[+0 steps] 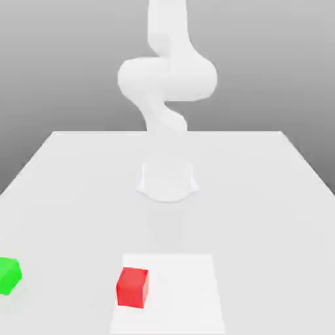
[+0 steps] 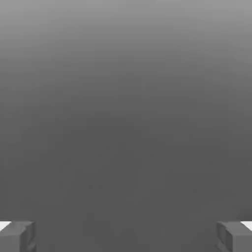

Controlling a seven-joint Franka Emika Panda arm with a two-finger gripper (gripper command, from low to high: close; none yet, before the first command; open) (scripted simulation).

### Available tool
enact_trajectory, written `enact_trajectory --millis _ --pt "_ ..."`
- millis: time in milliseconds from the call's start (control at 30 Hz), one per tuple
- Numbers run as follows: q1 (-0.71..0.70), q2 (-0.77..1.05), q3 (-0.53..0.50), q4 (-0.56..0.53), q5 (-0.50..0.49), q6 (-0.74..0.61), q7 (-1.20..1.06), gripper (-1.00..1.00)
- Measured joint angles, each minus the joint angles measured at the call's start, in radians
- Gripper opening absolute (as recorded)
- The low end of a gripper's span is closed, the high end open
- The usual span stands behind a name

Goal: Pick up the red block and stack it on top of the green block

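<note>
Two blocks: red block [image 1: 133,287] and green block [image 1: 9,275], both resting on the counter [image 1: 262,196], well apart from each other.
Red block place: near the counter's front edge, a little toward the exterior view's left of the middle, on a slightly brighter square patch [image 1: 190,294] of the surface.
Green block place: close to the counter's front corner on the exterior view's left, partly cut off by the picture's side edge.
Arm: white arm [image 1: 167,78] rises from its round base [image 1: 167,183] at mid-counter, folded high above the surface, nowhere near either block.
Gripper: gripper [image 2: 126,236] spread as wide as it goes; the two fingertips [image 2: 17,235] sit at opposite sides of the hand view with nothing between them, so it carries nothing.
Done so far: by my reading, nothing; red block untouched, green block bare on top.
Left to do: reach down over the red block, close on it, lift, carry toward the left front corner, set it squarely on the green block, let go.
</note>
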Motion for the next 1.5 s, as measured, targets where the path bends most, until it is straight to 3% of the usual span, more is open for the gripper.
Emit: enact_trajectory --millis 700,900,933,1167,1367,1500 --pt "-0.067 0.768 -0.066 -0.296 0.018 0.38 -0.011 0.0" --pt "-0.086 0.985 -0.042 -0.284 0.055 0.551 -0.038 0.0" --pt "-0.09 1.009 -0.037 -0.281 0.059 0.571 -0.041 -1.0" --pt "-0.092 1.009 -0.035 -0.281 0.056 0.571 -0.039 -1.0" --pt "-0.087 0.826 -0.055 -0.306 0.02 0.412 -0.023 -1.0" --pt "-0.157 0.824 -0.089 -0.261 0.026 0.365 -0.184 -1.0"
